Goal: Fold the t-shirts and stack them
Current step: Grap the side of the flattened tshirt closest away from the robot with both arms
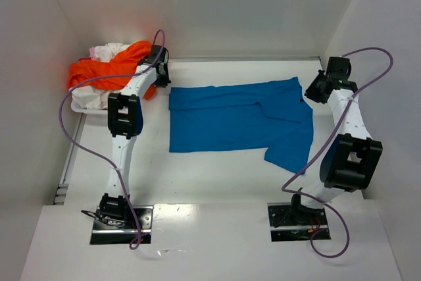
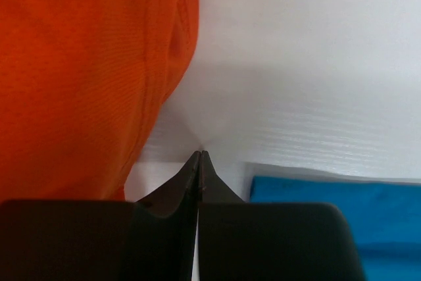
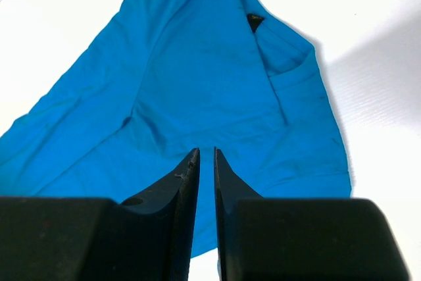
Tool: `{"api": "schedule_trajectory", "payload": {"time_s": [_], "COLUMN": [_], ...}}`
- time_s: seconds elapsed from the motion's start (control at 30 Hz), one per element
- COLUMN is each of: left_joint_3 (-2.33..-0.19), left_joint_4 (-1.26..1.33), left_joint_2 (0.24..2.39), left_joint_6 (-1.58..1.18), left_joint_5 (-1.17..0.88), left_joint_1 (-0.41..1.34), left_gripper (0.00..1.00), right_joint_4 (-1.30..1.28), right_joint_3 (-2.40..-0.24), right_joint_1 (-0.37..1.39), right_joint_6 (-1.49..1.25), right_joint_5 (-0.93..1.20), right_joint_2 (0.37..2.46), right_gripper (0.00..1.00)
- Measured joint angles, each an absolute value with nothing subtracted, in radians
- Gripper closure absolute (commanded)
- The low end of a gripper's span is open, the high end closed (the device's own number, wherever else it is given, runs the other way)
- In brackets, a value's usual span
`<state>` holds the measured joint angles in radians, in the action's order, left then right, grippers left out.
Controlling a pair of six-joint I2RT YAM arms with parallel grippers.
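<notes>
We see the left arm reaching from its base straight up the left side of the smooth white table (image 1: 217,182). Its wrist is turned in beside the heap of shirts at the far left corner. The left gripper (image 2: 199,156) has its dark tapered fingers pressed together with nothing between them, tips low over bare table. The bright orange ribbed-knit t-shirt (image 2: 79,77) hangs in soft folds just to its left, draped over crumpled white cloth shirts (image 1: 108,51).

The right arm bends out at the elbow on the right side, its forearm rising toward the far edge and the wrist angled inward. The right gripper (image 3: 204,153) shows a narrow gap between its fingers and holds nothing, poised above the shirt's right end. The bright blue soft t-shirt (image 1: 230,120) lies spread flat mid-table, partly folded, with a sleeve flap trailing at the near right and a small dark label at the collar
</notes>
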<state>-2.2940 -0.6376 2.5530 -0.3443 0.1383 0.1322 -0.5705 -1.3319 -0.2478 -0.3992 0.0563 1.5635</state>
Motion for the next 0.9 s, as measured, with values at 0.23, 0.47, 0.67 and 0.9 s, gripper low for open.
{"api": "schedule_trajectory", "payload": {"time_s": [0.23,0.47,0.67,0.9], "left_joint_3": [-2.358,-2.292,-2.118,-1.925], "left_joint_4": [-0.681,-0.675,-0.614,-0.558], "left_joint_2": [2.565,2.465,2.309,2.28], "left_joint_6": [-0.303,-0.288,-0.285,-0.283], "left_joint_5": [0.08,0.032,0.003,-0.01], "left_joint_1": [0.141,0.153,0.171,0.19], "left_gripper": [0.43,0.3,0.29,0.31], "right_joint_4": [-0.582,-0.587,-0.587,-0.589], "right_joint_3": [-1.332,-1.332,-1.322,-1.316], "right_joint_1": [-0.248,-0.248,-0.248,-0.248], "right_joint_6": [-0.398,-0.398,-0.398,-0.398], "right_joint_5": [0.056,0.056,0.056,0.056], "right_joint_2": [1.548,1.519,1.488,1.476], "right_gripper": [0.74,0.68,0.66,0.65]}}
